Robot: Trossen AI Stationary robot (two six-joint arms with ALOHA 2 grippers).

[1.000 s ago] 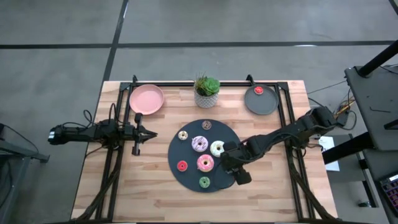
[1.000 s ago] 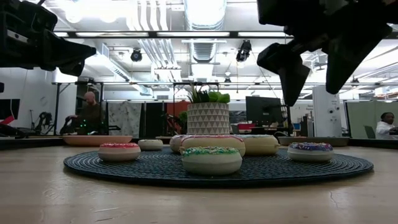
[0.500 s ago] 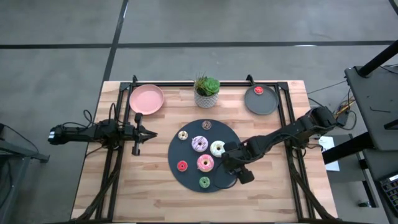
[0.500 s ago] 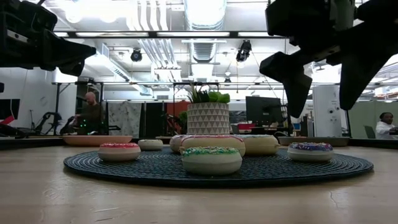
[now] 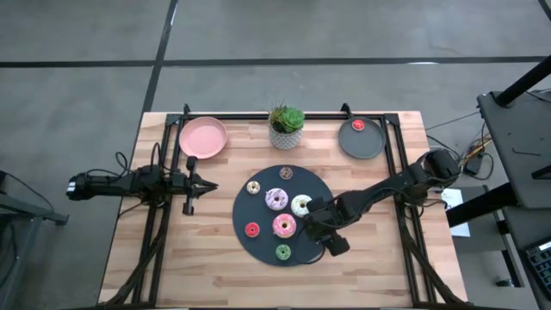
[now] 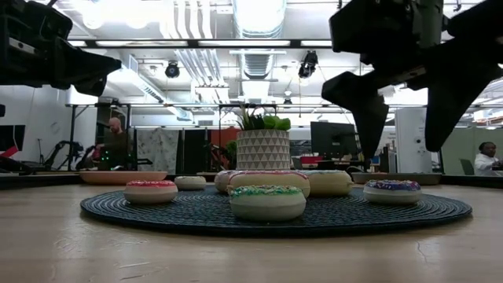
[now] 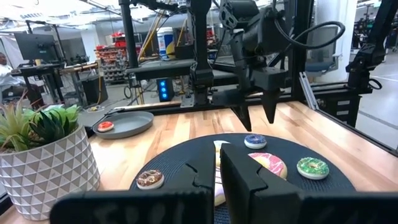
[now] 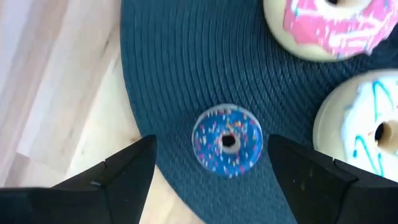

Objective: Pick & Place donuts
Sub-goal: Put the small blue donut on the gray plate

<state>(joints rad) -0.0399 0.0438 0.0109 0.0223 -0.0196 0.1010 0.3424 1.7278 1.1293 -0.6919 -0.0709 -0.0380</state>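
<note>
Looking past your right gripper [image 8: 211, 163], wide open and empty, you see the blue donut [image 8: 227, 140] lying flat on the dark mat [image 8: 180, 68], centred between its fingers.

Overhead ceiling lights [image 6: 259, 16] are glaring in the low view, silhouetting the arms, while the right wrist view is looking soft.

Above a small blue-frosted toy donut [image 7: 255, 141] on a dark round woven mat [image 7: 323, 185], the right gripper [image 7: 257, 116] is seen spread.
</note>
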